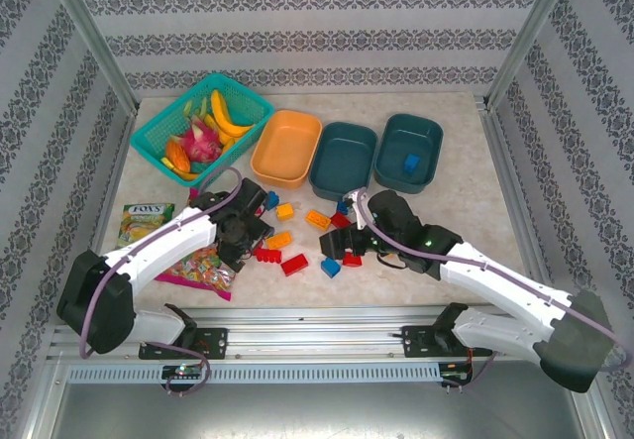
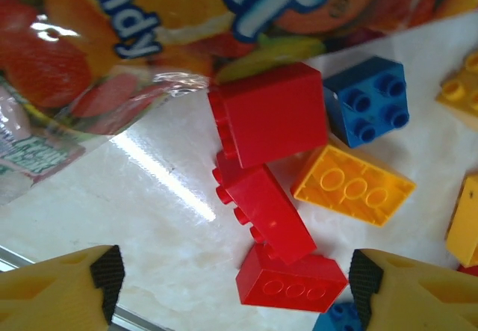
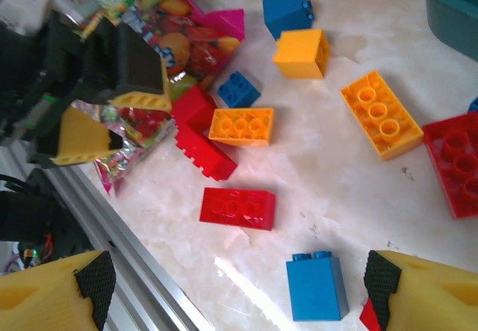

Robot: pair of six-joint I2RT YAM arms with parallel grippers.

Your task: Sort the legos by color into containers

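Near the worktop's [image 1: 475, 211] front edge, my left claw [image 2: 237, 275] hung wide open and empty over red bricks [image 2: 272, 114] beside the candy bag [image 2: 112, 32]. My right claw [image 3: 237, 290], likewise wide and empty, hung by a blue brick [image 3: 317, 286]. Beyond a bare strip stood the orange tub [image 1: 287, 148] and teal tubs [image 1: 343, 160].

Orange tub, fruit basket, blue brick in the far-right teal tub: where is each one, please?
Orange tub [image 1: 286, 150], top view, its bare floor.
Fruit basket [image 1: 248, 93], top view, its far right rim.
Blue brick [image 1: 411, 164], top view, its top face.
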